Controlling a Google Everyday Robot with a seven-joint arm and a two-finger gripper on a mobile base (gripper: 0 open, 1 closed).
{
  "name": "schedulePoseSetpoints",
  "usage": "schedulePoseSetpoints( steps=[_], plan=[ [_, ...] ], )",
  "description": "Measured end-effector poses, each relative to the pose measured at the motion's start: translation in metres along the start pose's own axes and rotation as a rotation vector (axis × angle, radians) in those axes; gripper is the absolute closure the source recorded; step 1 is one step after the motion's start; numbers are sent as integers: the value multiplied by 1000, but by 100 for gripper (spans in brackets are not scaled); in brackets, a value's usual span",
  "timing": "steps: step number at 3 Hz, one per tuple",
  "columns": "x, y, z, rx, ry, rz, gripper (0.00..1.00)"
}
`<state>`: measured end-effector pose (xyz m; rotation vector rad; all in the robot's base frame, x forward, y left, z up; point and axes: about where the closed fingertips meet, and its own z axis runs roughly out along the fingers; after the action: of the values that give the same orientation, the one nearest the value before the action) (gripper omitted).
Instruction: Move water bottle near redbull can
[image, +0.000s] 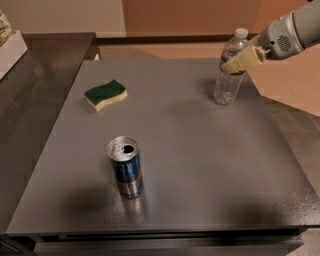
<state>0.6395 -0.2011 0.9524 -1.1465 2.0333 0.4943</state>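
The water bottle (227, 80), clear with a white cap, stands at the far right of the grey table (200, 150). My gripper (241, 60) reaches in from the upper right and is shut on the bottle's upper part, with one beige finger (245, 59) across its front; the other finger is hidden behind it. The redbull can (126, 172), blue and silver with an open top, stands upright near the table's front left, far from the bottle.
A green and yellow sponge (105, 94) lies at the table's back left. A dark counter (30, 100) adjoins the left side, with a white object (10, 47) at its far corner. The floor lies beyond the table's right edge.
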Motion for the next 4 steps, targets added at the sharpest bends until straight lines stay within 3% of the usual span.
schedulePoseSetpoints(
  steps=[1, 3, 4],
  plan=[
    [-8, 25, -15, -55, -34, -29, 100],
    [-27, 109, -41, -204, -82, -142, 100],
    [-33, 159, -39, -298, -87, -213, 100]
  ],
)
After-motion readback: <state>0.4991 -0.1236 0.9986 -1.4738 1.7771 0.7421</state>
